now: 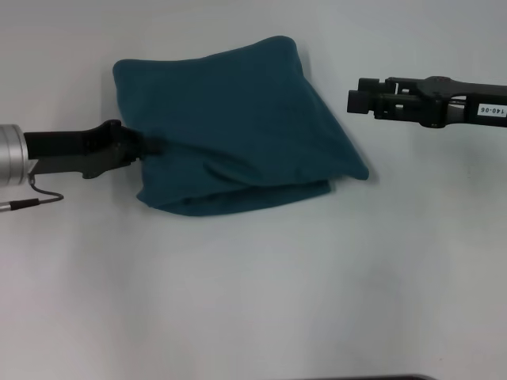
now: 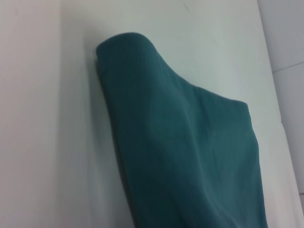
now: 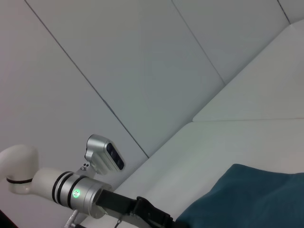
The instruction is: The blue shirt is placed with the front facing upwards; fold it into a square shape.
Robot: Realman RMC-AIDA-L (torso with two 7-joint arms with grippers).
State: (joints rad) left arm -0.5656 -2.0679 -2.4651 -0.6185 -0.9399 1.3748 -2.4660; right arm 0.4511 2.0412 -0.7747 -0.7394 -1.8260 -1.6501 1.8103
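Note:
The blue shirt point(image 1: 230, 119) lies on the white table as a thick, roughly square teal bundle with plain fabric on top, and its lower layers stick out along the near edge. My left gripper point(image 1: 154, 146) reaches in from the left and is shut on the shirt's left edge, where creases fan out from its tip. The left wrist view shows the shirt's point(image 2: 185, 142) rounded folded edge close up. My right gripper point(image 1: 358, 93) hovers open and empty off the shirt's right side, apart from the cloth. A corner of the shirt point(image 3: 256, 199) shows in the right wrist view.
The white table point(image 1: 253, 301) stretches wide on the near side of the shirt. A thin cable point(image 1: 36, 198) loops under the left arm. The right wrist view shows the left arm point(image 3: 80, 194) with a green light, and grey wall panels behind it.

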